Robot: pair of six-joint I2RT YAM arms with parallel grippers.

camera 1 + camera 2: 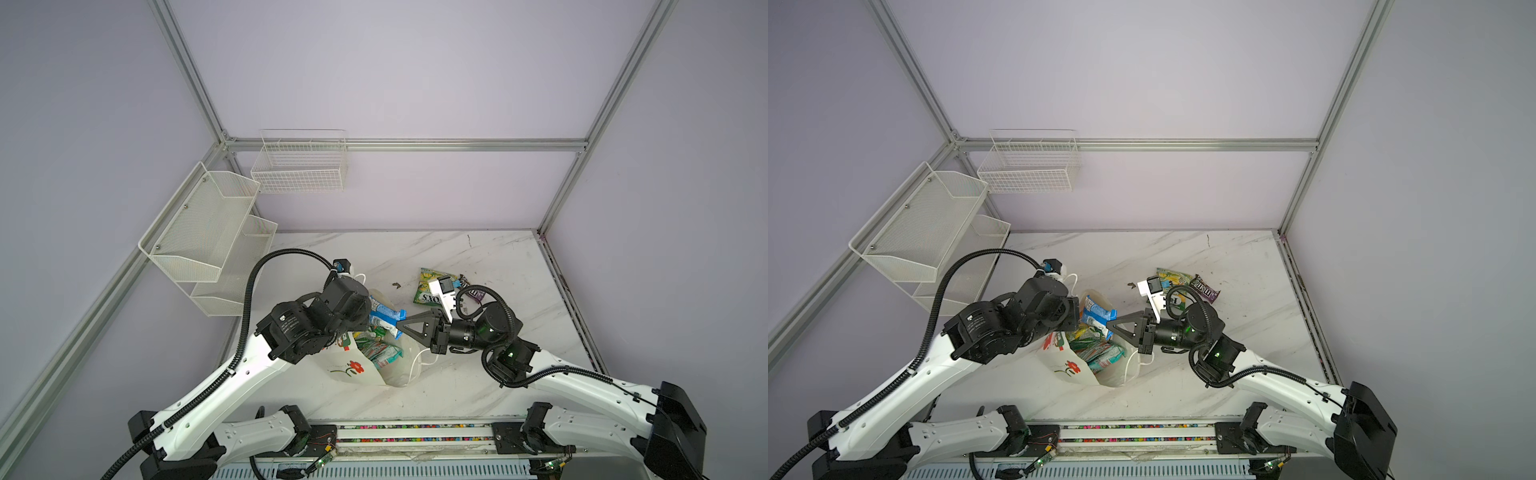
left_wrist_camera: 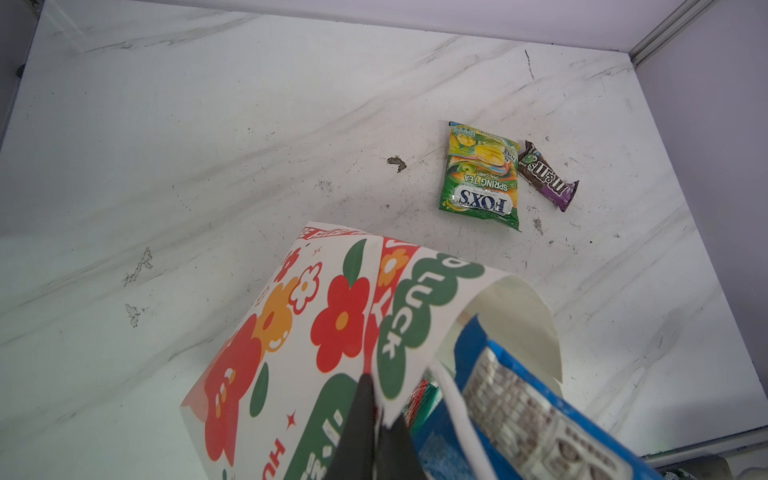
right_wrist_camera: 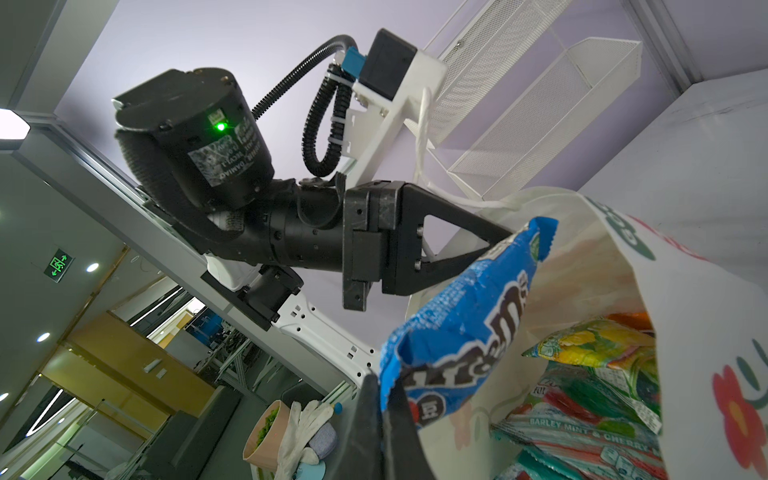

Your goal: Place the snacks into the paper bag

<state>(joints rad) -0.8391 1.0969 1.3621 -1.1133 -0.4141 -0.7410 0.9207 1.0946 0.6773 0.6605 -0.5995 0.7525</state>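
Pinches a corner of the blue M&M's packet [image 3: 469,316] in the right hand [image 3: 380,388], jaws pressed together on the foil, low in the middle of the right wrist view and right at the mouth of the paper bag [image 2: 332,324]. Clamps the bag's rim in the left hand [image 2: 374,411], fingers closed on either face of the printed wall, propping the mouth open near the centre of both top views. Shows several candy packets [image 3: 590,415] already inside. Leaves a Fox's Spring Tea packet [image 2: 482,178] and a dark M&M's packet [image 2: 548,176] flat on the worktop [image 2: 208,166], apparently touching, right of centre in the left wrist view.

Likely handles as light, limp and slick: glossy film, loose sweets shifting inside, sagging from a corner grip. Best taken at a crimped end seam, where the film lies flat and doubled, not across the lumpy middle. Calls for a shallow edge pinch on the two flat ones. Treat the bag as thin, stiffish paper that probably creases and tips easily; hold near a fold at the rim.
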